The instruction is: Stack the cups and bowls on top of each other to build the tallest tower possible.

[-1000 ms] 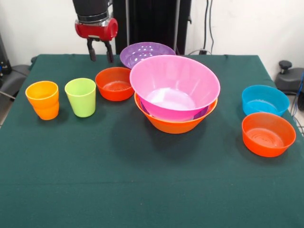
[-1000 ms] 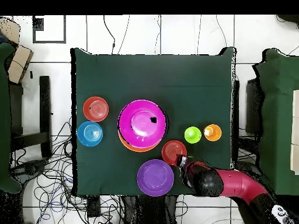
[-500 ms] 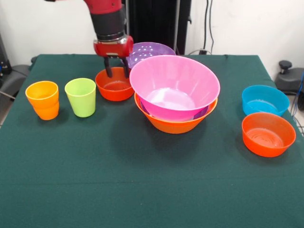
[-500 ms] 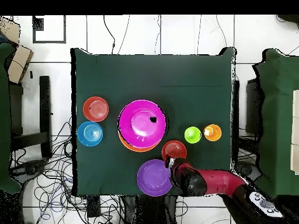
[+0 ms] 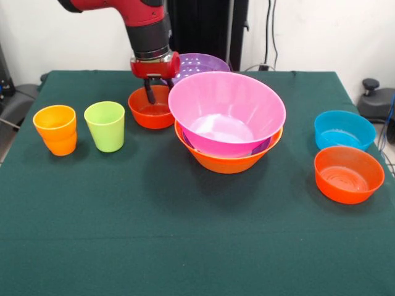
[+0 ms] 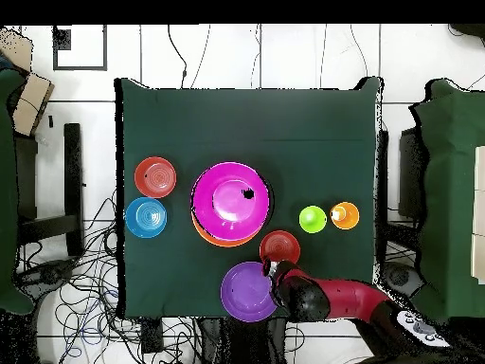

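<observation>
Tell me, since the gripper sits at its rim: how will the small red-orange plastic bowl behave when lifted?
The small red-orange plastic bowl looks thin-walled, probably light and stiff. Its glossy surface may slip, and a rim hold by the gripper could tilt it.

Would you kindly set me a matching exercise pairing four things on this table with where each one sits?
Things:
1. pink bowl
2. green cup
3. blue bowl
4. end effector

Places:
A. just behind a red-orange bowl at one side of the table
B. nested on top of the tower
C. at the rim of the red-orange bowl beside the purple bowl
D. beside the orange cup

Pairs: 1-B, 2-D, 3-A, 4-C
</observation>
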`<move>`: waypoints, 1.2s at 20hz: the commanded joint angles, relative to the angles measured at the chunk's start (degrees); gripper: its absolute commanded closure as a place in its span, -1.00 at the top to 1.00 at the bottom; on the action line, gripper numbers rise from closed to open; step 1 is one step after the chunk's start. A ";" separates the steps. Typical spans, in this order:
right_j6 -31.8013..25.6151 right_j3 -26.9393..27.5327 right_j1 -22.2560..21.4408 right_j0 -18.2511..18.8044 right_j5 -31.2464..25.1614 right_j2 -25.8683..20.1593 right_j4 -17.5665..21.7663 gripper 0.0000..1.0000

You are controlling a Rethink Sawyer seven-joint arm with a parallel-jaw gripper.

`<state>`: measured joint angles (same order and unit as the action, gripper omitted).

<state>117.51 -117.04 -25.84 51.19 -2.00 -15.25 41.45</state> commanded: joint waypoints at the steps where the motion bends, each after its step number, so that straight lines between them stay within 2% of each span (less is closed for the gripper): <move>1: 0.74 5.01 0.97 -0.47 -0.57 -1.58 2.15 1.00; 6: 0.31 3.43 -1.32 0.33 -2.57 -2.99 1.01 1.00; 15: 0.13 -1.13 -7.96 1.50 -7.09 -5.97 -2.67 1.00; 21: -1.49 -2.19 -9.48 4.04 -9.36 -8.22 -3.57 1.00; 24: -1.17 -1.79 -8.99 3.96 -9.21 -8.07 -3.20 1.00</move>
<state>117.51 -118.72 -34.33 55.23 -3.94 -17.78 40.06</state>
